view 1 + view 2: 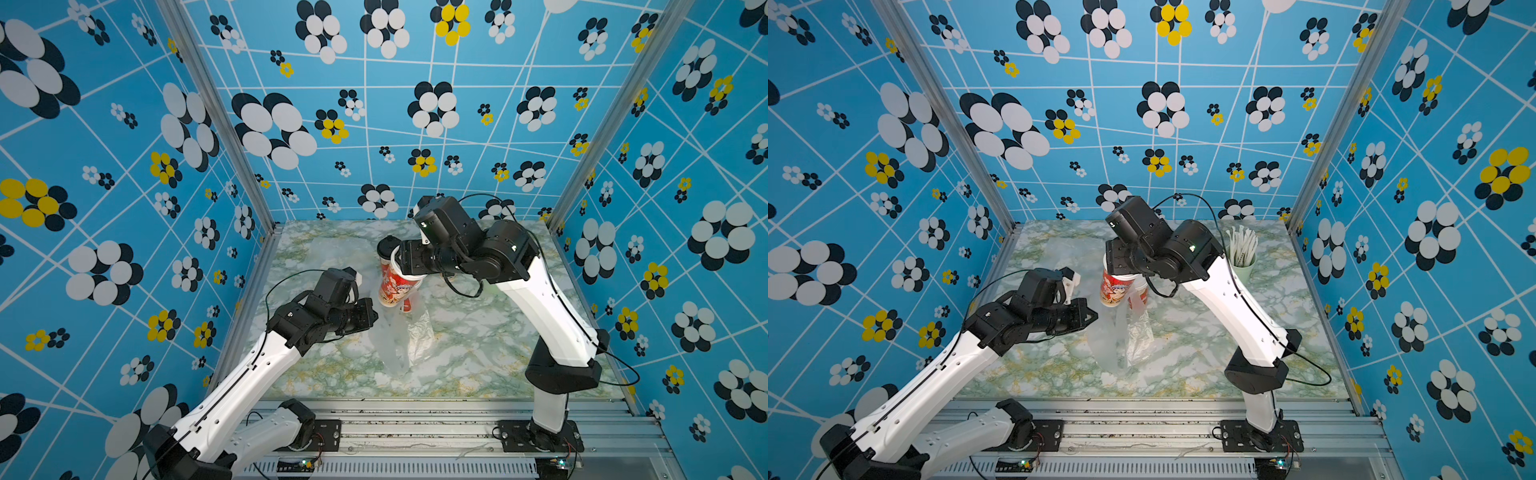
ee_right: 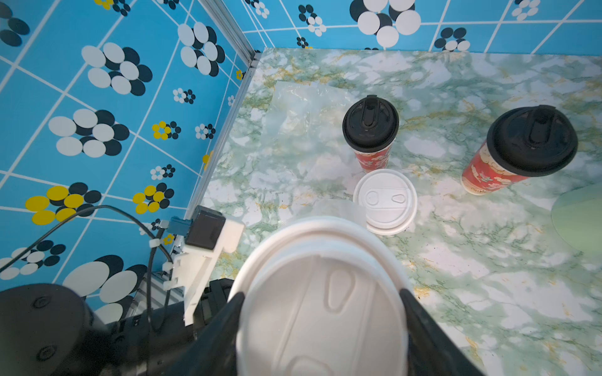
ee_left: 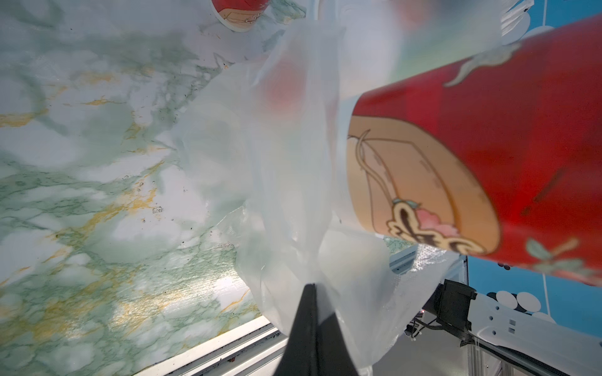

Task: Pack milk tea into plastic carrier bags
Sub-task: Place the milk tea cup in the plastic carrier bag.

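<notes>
My right gripper [image 2: 321, 302] grips the white flat lid end of a red milk tea cup [image 1: 394, 286] [image 1: 1115, 287] and holds it tilted. Its base [image 3: 423, 182] hangs beside the raised plastic carrier bag [image 3: 293, 169] [image 1: 401, 336]. My left gripper [image 3: 312, 289] [image 1: 373, 318] is shut on a bunched edge of that bag. A second white-lidded cup [image 2: 384, 201] [image 1: 1140, 291] stands just behind, partly veiled by the plastic; whether it is inside the bag I cannot tell. Two black-lidded cups [image 2: 369, 125] [image 2: 531, 140] stand further back.
A second bag [image 2: 303, 110] lies flat near the back left corner of the marble table [image 1: 478, 340]. A pale green cup of white straws [image 1: 1241, 255] stands at the back right, behind the right arm. Blue patterned walls close in three sides.
</notes>
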`<state>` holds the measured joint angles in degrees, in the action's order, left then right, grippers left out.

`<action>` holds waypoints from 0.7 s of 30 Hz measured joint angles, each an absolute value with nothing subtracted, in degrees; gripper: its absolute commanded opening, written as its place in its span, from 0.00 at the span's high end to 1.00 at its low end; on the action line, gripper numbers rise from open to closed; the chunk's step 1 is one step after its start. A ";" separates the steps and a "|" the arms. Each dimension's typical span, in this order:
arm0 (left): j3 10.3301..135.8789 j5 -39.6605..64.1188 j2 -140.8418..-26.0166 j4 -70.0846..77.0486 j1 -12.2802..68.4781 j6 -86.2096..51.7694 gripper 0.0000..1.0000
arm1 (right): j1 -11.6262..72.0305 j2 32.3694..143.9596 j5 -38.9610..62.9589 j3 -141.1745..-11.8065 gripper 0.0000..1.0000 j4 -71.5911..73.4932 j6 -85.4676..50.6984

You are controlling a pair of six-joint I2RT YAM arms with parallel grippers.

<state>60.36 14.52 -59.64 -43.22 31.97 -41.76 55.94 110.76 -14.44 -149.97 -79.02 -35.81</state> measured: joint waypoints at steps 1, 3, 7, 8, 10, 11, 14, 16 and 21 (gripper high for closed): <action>60.36 14.46 -59.64 -43.42 31.97 -41.76 1.00 | 56.14 111.20 -14.41 -149.97 0.33 -79.02 -35.83; 60.36 14.06 -59.55 -43.48 31.97 -41.76 1.00 | 56.38 112.01 -14.41 -149.97 0.33 -79.05 -35.99; 60.34 13.41 -58.54 -43.77 31.97 -41.76 1.00 | 56.60 113.82 -14.50 -149.97 0.33 -79.02 -35.99; 60.34 13.39 -58.22 -43.79 31.97 -41.76 1.00 | 56.62 114.26 -14.55 -149.97 0.33 -79.02 -35.99; 60.34 13.21 -57.71 -43.79 31.97 -41.76 1.00 | 56.62 115.13 -14.85 -149.97 0.33 -79.00 -35.97; 60.34 13.19 -57.54 -43.79 31.97 -41.76 1.00 | 56.62 115.61 -14.96 -149.97 0.34 -78.94 -35.97; 60.34 12.97 -57.34 -43.81 31.94 -41.76 1.00 | 56.69 117.27 -15.55 -150.17 0.34 -78.70 -35.97; 60.34 12.75 -57.19 -43.86 31.90 -41.76 1.00 | 56.84 118.41 -15.90 -150.17 0.34 -78.43 -35.97; 60.34 12.34 -56.51 -44.01 31.86 -41.76 1.00 | 57.69 121.10 -16.01 -150.17 0.34 -77.19 -35.97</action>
